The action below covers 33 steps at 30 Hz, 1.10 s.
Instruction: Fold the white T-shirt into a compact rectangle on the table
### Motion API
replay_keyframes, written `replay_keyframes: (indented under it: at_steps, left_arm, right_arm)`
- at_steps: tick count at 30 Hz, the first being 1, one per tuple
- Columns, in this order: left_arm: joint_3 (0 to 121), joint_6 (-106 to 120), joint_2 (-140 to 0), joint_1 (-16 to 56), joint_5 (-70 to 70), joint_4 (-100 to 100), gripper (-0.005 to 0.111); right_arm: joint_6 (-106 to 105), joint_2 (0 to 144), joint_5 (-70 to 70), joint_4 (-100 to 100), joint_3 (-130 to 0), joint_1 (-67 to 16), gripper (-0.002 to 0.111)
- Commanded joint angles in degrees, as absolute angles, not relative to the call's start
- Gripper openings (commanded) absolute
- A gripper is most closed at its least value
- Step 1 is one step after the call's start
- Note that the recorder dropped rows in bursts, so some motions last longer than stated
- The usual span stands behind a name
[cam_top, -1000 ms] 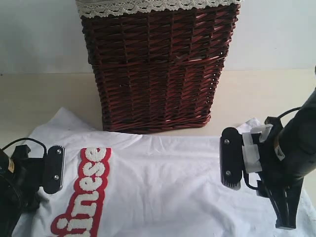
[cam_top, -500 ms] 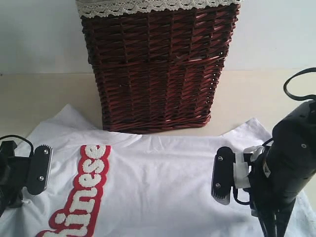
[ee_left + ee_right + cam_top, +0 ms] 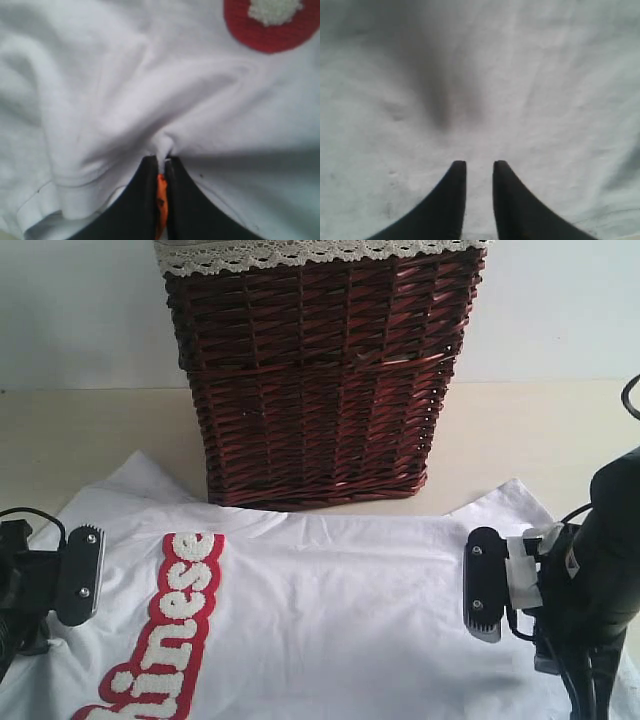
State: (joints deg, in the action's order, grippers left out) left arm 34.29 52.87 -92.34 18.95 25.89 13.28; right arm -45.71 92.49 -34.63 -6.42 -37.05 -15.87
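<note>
- While the white T-shirt (image 3: 330, 610) lies spread on the tabletop (image 3: 80, 440), a pinch of it is clamped in the left pincer (image 3: 161, 161).
- The right pincer (image 3: 480, 167) is held slightly apart, nothing gripped.
- Lifted from one side only, the cloth could be dragged askew.

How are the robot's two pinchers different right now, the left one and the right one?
The left gripper is shut and pinches a bunched-up fold of the white T-shirt. The right gripper has a gap between its fingers and holds nothing. The cloth puckers toward the left gripper's tips but lies fairly flat in front of the right gripper. Both have dark fingers, and both are over the shirt.
</note>
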Motion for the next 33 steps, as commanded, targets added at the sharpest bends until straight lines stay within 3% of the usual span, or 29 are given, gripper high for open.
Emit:
replay_keyframes:
  at_steps: [1,2,3,12,13,14,15,17,19,33]
  left_arm:
    - [34.2,52.2,-91.7,18.8,25.1,11.5,0.0]
    - [34.2,52.2,-91.7,18.8,25.1,11.5,0.0]
    - [34.2,52.2,-91.7,18.8,25.1,11.5,0.0]
    - [34.0,52.2,-91.7,18.8,25.2,11.1,0.0]
    - [34.0,52.2,-91.7,18.8,25.3,11.1,0.0]
    - [34.0,52.2,-91.7,18.8,25.3,11.1,0.0]
    - [34.0,52.2,-91.7,18.8,25.3,10.9,0.0]
    - [34.0,52.2,-91.7,18.8,25.3,10.7,0.0]
    - [34.0,52.2,-91.7,18.8,25.3,10.7,0.0]
    - [35.0,52.2,-82.7,18.8,31.4,10.7,0.0]
  right_arm:
    - [-46.4,93.7,-34.4,-6.2,-37.0,-15.5,0.063]
    - [-46.4,94.0,-34.4,-6.6,-37.0,-15.5,0.073]
    - [-46.5,94.2,-34.5,-6.6,-37.0,-15.5,0.074]
    - [-52.9,103.2,-31.0,-6.6,-37.0,-15.5,0.068]
    - [-53.2,104.2,-30.4,-6.6,-37.0,-15.5,0.064]
    - [-53.9,106.1,-29.6,-6.6,-37.0,-15.5,0.051]
    - [-53.9,106.8,-29.2,-6.6,-37.0,-15.5,0.044]
    - [-53.9,109.0,-27.6,-6.6,-37.0,-15.5,0.015]
    - [-53.9,108.5,-27.6,-6.6,-37.0,-15.5,0.0]
    - [-53.7,102.6,-26.8,-6.3,-37.1,-15.5,0.0]
